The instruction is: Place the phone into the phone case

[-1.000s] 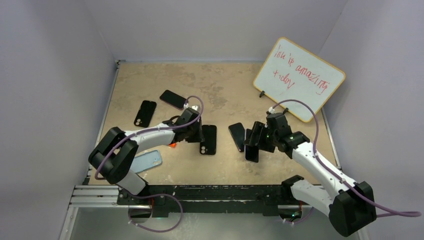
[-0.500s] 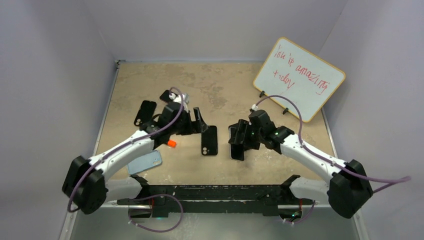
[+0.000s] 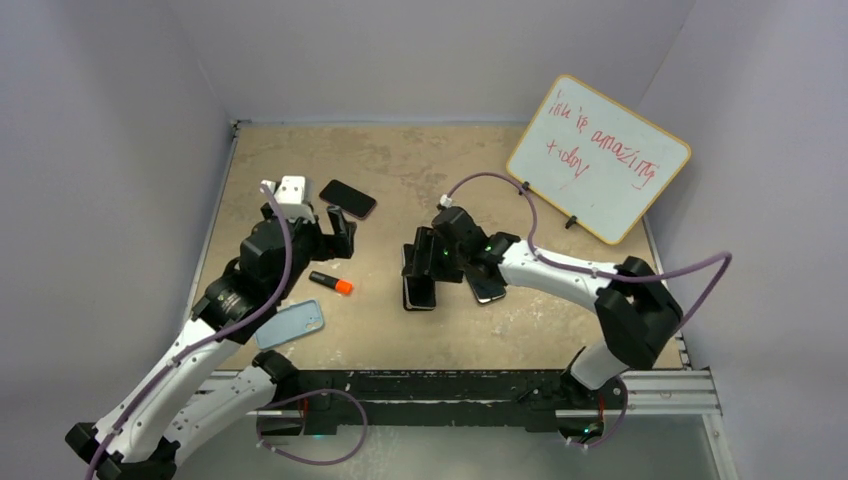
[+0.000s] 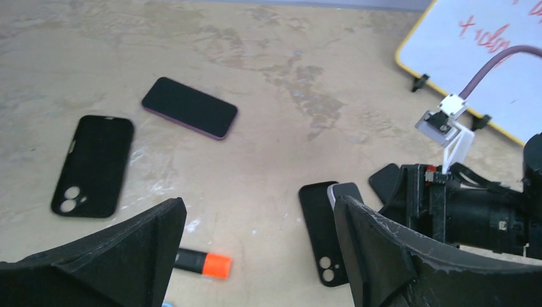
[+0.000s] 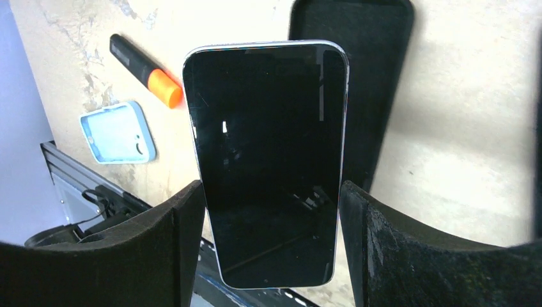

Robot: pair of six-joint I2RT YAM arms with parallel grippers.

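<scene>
Clearly right jaws clamp the phone [image 5: 268, 160], its case [image 5: 378, 83] offset toward one o'clock, so it may seat crooked; left jaws gape empty.

Robotics lab test cell: plain lilac wall panels [image 3: 100, 150] enclose a stone-patterned table [image 3: 420, 160], aluminium mounting rail [image 3: 680, 378] and handwritten whiteboard [image 3: 598, 155].
</scene>
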